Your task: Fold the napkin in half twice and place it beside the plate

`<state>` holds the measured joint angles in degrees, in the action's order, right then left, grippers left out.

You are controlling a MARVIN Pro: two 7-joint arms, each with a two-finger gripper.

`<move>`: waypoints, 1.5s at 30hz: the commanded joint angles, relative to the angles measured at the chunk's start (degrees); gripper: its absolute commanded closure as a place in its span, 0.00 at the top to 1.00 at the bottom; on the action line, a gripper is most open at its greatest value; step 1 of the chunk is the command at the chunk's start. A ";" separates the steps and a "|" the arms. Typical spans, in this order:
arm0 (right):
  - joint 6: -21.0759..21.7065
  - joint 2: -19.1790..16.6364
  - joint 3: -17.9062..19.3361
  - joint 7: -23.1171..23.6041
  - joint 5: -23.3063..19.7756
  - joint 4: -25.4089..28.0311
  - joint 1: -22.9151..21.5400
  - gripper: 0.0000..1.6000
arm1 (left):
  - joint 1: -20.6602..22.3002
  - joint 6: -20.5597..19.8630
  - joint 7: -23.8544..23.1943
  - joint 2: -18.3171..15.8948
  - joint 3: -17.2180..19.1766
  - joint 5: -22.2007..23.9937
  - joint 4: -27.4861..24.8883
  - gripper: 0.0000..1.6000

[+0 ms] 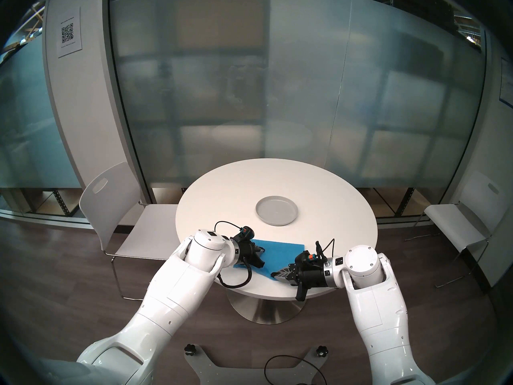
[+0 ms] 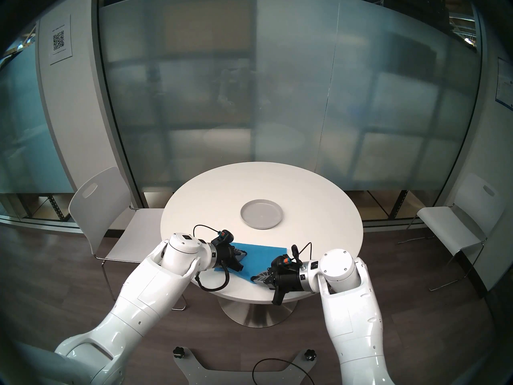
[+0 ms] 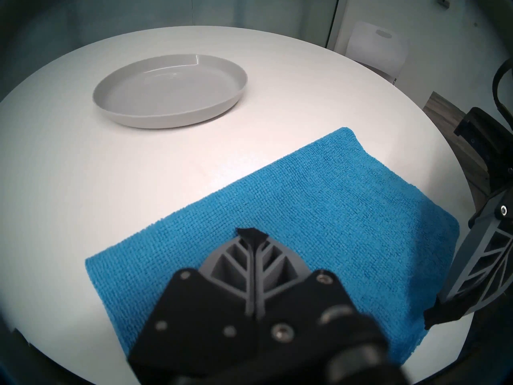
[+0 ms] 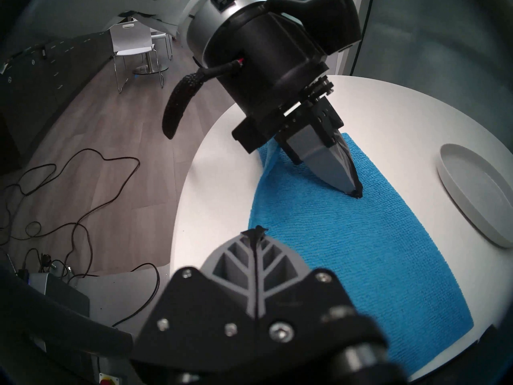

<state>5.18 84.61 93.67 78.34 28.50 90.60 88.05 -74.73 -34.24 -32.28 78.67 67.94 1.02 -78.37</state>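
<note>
While the bright blue rectangular terry cloth napkin (image 1: pixel 277 255) lies flat on the round white counter (image 1: pixel 222 198), near its front edge, both pincers are pressed together.

The left pincer (image 4: pixel 354 191) points down with its closed tip on or just above the napkin, near the left end; I cannot tell if it really touches. I think it stays there to keep the cloth from sliding.

The right pincer (image 3: pixel 433 316) hangs at the middle of the napkin's near edge, also closed. It seems to pinch the fabric, but this is hard to see.

At the left end one edge of the cloth stands up a little, showing a layer under it, so the napkin is probably folded once already.

The round light-grey plate (image 1: pixel 277 210) with a low rim stands farther back on the counter, apart from the napkin. The second fold and the placing beside the plate are not yet done.
</note>
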 commanded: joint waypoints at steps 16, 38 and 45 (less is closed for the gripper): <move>-2.37 4.46 -0.21 -4.50 -0.85 -0.81 -2.18 0.00 | -0.39 -0.52 -0.05 0.01 -0.05 -0.32 -1.31 0.00; -4.75 5.88 -4.18 -5.69 -0.55 -6.42 -5.18 0.00 | -1.80 -1.17 0.03 0.16 0.02 -0.90 -3.37 0.00; -4.39 5.74 -5.26 -4.23 -0.51 -6.11 -4.59 0.00 | -1.78 -1.39 0.19 0.38 -0.01 -1.24 -3.33 0.00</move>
<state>0.51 89.69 89.49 72.79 28.44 83.40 83.99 -76.76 -35.66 -32.26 78.74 68.09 -0.11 -81.23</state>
